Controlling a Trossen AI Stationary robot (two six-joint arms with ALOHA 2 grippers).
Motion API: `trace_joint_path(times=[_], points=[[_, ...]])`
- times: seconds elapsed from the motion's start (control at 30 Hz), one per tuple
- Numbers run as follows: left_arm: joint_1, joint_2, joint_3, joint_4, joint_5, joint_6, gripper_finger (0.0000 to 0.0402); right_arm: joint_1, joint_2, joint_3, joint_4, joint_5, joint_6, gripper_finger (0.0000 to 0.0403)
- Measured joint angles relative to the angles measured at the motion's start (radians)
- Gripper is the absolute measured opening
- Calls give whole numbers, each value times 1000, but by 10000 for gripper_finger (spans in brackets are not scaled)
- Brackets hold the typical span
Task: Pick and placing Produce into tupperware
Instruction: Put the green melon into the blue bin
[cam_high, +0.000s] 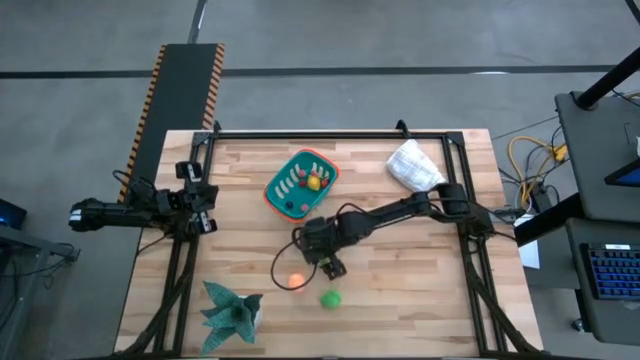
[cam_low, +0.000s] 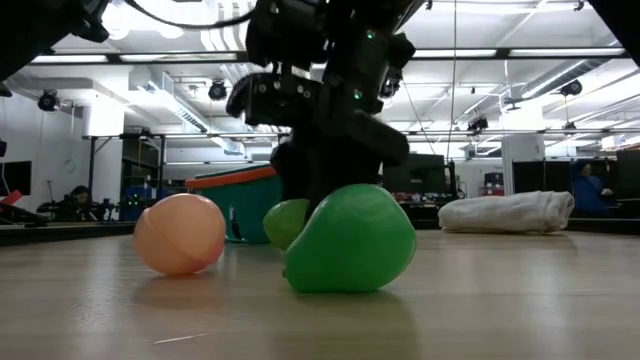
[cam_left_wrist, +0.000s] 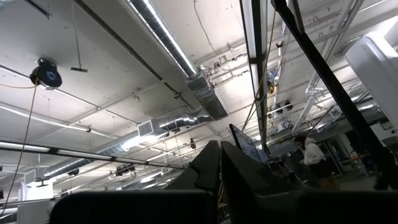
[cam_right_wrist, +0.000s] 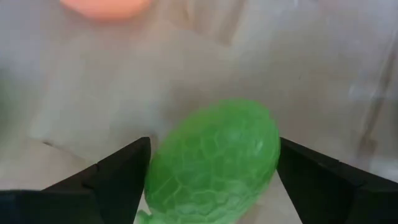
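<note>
The teal tub with the orange rim (cam_high: 275, 190) stands at the table's far middle and holds several small produce pieces (cam_high: 313, 181). My right gripper (cam_high: 330, 266) is low over the table's middle, open, with a bumpy green fruit (cam_right_wrist: 214, 162) on the table between its fingers; I cannot tell whether they touch it. In the low view the gripper (cam_low: 320, 190) stands over a green piece (cam_low: 282, 222), behind a larger green fruit (cam_low: 350, 240). That larger fruit (cam_high: 330, 298) and an orange ball (cam_high: 295, 281) lie toward the near edge. My left gripper (cam_high: 197, 195) waits at the left edge, shut (cam_left_wrist: 221, 163).
A white cloth bundle (cam_high: 415, 165) lies at the far right. A teal leafy star-shaped thing (cam_high: 232, 310) lies at the near left corner. The orange ball (cam_right_wrist: 106, 7) lies to the left of my right gripper's fingers and nearer the near edge. A black cable (cam_high: 280, 262) loops beside it.
</note>
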Motion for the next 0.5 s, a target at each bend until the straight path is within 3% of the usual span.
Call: trace_joint_path(times=[0.2, 0.4, 0.5], points=[[0, 0, 0, 0, 0, 0, 0, -7, 0, -4, 8, 2, 21, 314], [0, 0, 0, 0, -1, 0, 0, -11, 0, -6, 6, 2, 29, 247], [0, 0, 0, 0, -1, 0, 0, -11, 0, -6, 7, 3, 29, 233]])
